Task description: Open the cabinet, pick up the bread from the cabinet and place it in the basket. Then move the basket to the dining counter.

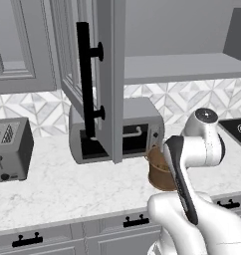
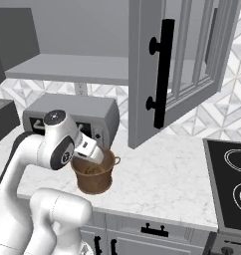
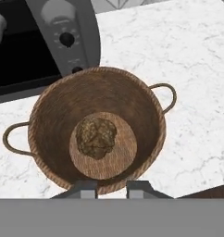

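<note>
Starting at the far left of the left base view, a dark grey two-slot toaster (image 1: 10, 148) stands on the white marble surface (image 1: 67, 189) against the patterned tile wall. To its right sits a grey toaster oven (image 1: 117, 130) with its dark front toward the near edge. Above it, the grey panelled wall cabinet door (image 1: 100, 74) with a long vertical black bar handle (image 1: 85, 79) stands swung open, exposing the grey inner shelf (image 1: 182, 67).

Right of the oven, and just in front of it, the round brown woven basket (image 3: 97, 127) with small side handles rests on the surface. In the hand view the small rounded rough brown bread (image 3: 96, 137) lies on the basket's flat bottom, near its centre and apart from the walls.

The jaws of the white arm's two-finger gripper (image 3: 111, 189) hang above the basket's near rim, spread apart, pinching nothing. In the right base view the hand (image 2: 88, 148) sits over the basket (image 2: 95, 174).

At the far right, a black cooktop (image 2: 229, 184) lies flush beside the surface. Lower grey cabinets with short black pulls (image 1: 135, 222) run along the near edge.
</note>
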Controlling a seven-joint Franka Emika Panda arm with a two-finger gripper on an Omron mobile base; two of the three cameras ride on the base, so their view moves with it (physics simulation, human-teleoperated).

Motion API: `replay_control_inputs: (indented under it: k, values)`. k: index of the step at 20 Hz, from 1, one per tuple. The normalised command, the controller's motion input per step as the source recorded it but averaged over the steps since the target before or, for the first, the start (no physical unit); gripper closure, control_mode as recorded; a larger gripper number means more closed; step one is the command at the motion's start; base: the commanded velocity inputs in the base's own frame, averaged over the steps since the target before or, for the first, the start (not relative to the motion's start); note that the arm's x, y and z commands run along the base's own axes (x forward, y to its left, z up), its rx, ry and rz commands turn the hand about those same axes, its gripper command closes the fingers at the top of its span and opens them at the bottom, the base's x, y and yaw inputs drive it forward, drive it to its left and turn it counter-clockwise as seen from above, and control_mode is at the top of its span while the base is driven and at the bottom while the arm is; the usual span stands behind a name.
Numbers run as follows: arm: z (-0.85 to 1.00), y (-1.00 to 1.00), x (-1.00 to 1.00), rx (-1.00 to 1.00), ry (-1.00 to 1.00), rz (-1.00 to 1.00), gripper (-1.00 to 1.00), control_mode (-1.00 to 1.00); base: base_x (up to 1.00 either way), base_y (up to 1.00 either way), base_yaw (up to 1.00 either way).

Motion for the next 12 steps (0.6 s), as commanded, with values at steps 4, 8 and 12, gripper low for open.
replay_control_inputs:
  k: [4, 8, 12]
  values:
    - [0.58, -0.22, -0.26, 0.12, 0.01, -0.11, -1.0, -1.0, 0.0, 0.0, 0.0]
    - [0.12, -0.03, -0.34, 0.05, 0.01, -0.14, -1.0, -1.0, 0.0, 0.0, 0.0]
    - [0.0, -0.08, -0.27, 0.07, 0.07, -0.34, -1.0, -1.0, 0.0, 0.0, 0.0]
